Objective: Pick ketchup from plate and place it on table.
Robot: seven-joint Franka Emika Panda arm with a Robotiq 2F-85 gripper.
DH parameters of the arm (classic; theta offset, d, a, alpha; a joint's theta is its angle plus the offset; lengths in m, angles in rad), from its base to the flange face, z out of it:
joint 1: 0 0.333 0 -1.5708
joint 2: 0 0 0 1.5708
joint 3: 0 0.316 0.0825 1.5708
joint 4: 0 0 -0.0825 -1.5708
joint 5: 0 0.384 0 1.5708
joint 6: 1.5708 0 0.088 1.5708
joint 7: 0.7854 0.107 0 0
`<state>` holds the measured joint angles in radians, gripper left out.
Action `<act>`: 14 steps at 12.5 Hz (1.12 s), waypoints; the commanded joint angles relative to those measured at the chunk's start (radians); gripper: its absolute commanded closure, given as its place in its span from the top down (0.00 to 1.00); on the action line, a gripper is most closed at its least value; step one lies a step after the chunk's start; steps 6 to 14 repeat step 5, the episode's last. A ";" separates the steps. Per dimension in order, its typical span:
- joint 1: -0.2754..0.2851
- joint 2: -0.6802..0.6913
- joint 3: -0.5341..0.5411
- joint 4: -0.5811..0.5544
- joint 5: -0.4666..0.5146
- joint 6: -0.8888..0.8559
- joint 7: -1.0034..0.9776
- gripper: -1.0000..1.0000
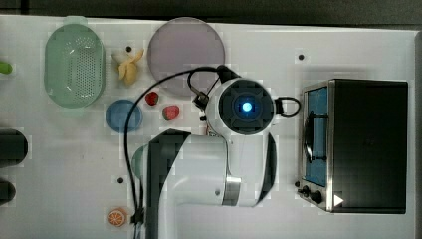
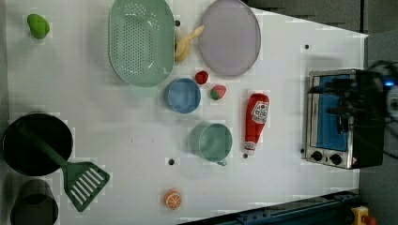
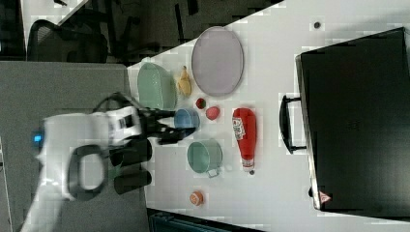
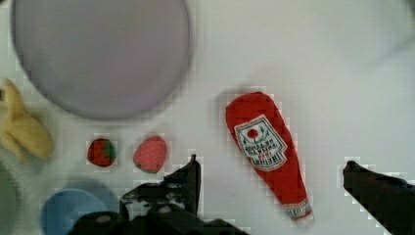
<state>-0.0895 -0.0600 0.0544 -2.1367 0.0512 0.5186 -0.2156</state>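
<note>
The ketchup, a red bottle with a white label, lies flat on the white table, cap end away from the plate. It rests clear of the pale lilac plate, which has nothing on it. My gripper is open, its two dark fingers spread wide on either side of the bottle and touching nothing. In the left view the ketchup lies between a green cup and the oven, below the plate. The right view shows the ketchup and my gripper. In the top view my arm covers the bottle.
Two strawberry pieces, a blue bowl and a green cup sit close to the bottle. A toaster oven stands at the left view's right. A green basket, banana, orange slice, black pan and spatula lie further off.
</note>
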 commanded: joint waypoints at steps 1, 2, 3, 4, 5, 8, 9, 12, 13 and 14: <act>0.005 -0.029 -0.004 0.147 0.000 -0.136 0.215 1.00; 0.004 -0.037 -0.005 0.185 0.000 -0.202 0.216 1.00; 0.004 -0.042 -0.008 0.219 -0.001 -0.265 0.218 1.00; 0.003 -0.043 -0.011 0.253 -0.003 -0.302 0.230 1.00; 0.002 -0.043 -0.012 0.282 -0.015 -0.325 0.253 1.00; 0.002 -0.043 -0.012 0.282 -0.015 -0.325 0.253 1.00; 0.002 -0.043 -0.012 0.282 -0.015 -0.325 0.253 1.00; 0.002 -0.043 -0.012 0.282 -0.015 -0.325 0.253 1.00; 0.002 -0.043 -0.012 0.282 -0.015 -0.325 0.253 1.00; 0.002 -0.043 -0.012 0.282 -0.015 -0.325 0.253 1.00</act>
